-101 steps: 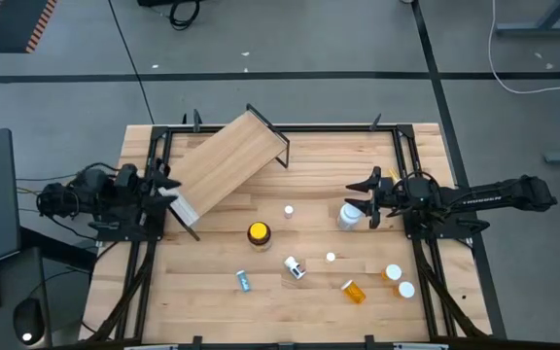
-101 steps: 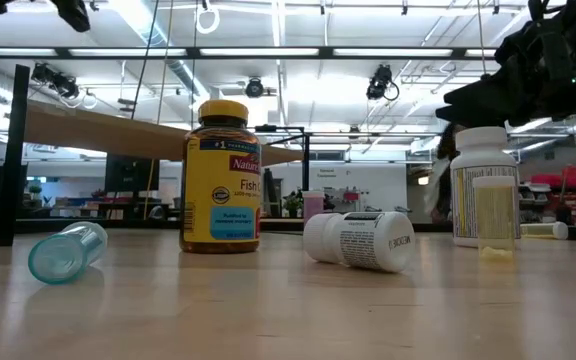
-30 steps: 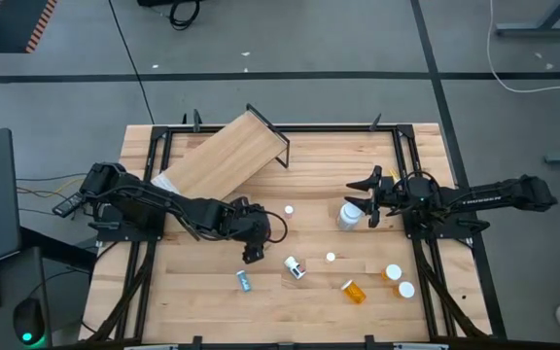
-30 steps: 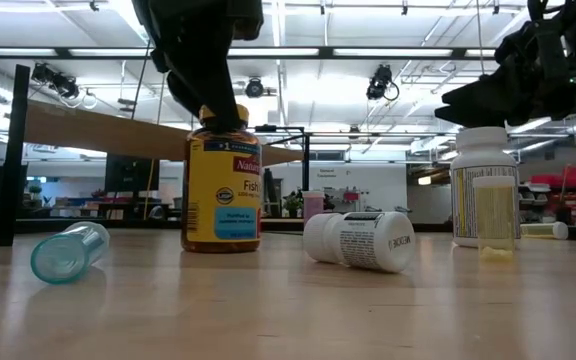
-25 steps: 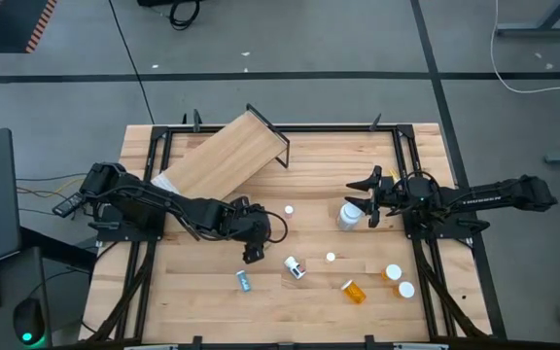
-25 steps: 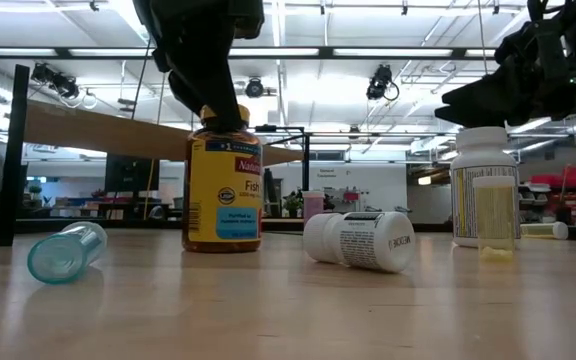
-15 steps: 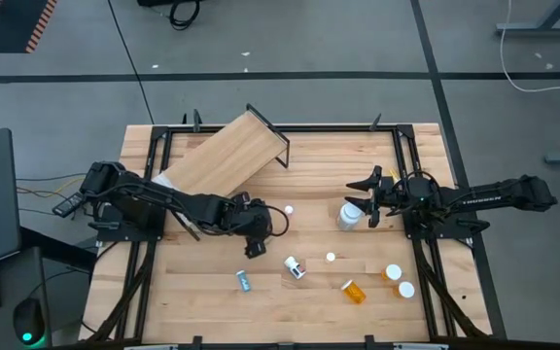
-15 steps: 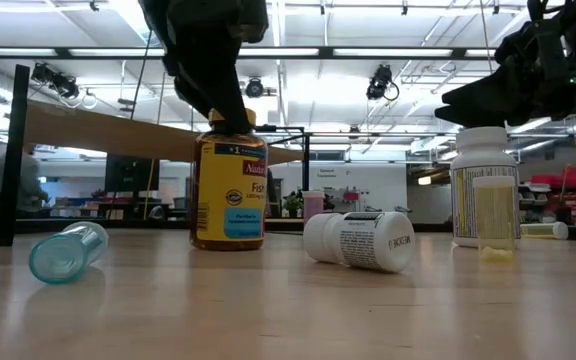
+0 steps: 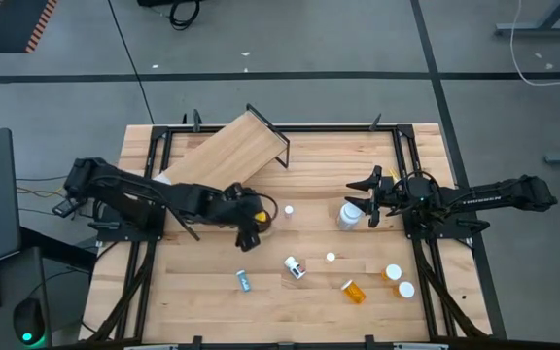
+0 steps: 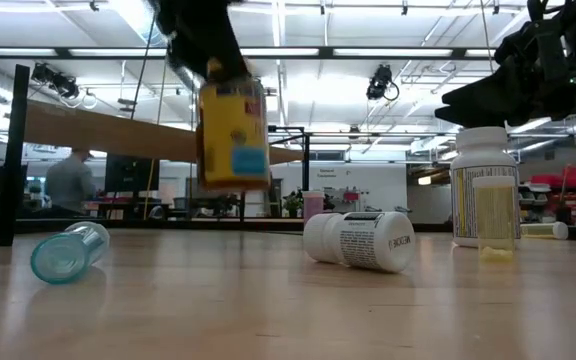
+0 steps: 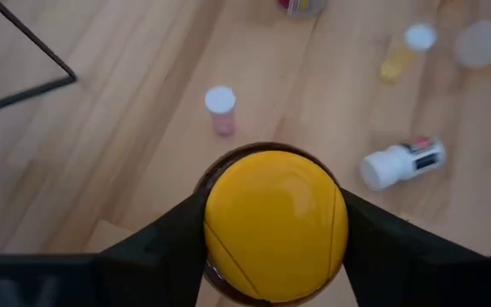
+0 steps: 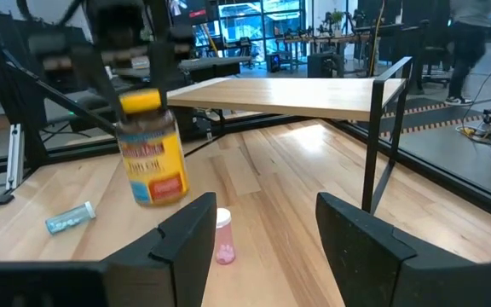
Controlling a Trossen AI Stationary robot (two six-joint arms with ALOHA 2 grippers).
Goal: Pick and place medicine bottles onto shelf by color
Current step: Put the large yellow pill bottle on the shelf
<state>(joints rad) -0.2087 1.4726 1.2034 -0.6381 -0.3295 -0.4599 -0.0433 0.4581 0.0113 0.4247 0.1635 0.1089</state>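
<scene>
The amber jar with a yellow lid hangs in the air left of the table's middle, with my left gripper shut on it; the right wrist view also shows the jar. The shelf, a plywood board on a thin black frame, stands aslant at the far left. My right gripper waits at the table's right side, open, with nothing between its fingers. A white-capped bottle stands close beside it. My left gripper pinches the jar's yellow lid by its rim, one finger on each side. The fingers come from above, slanting down. The jar hangs below them, nearly upright and lifted clear of the table.
On the tabletop are a small pink vial, a teal vial on its side, a white bottle on its side, an orange vial and two white-capped vials near the right front. A person stands in the room behind.
My left gripper has risen with the amber jar and gone a little toward the far edge. The jar stood on the table a second ago and now hangs clear of it, slightly tilted.
</scene>
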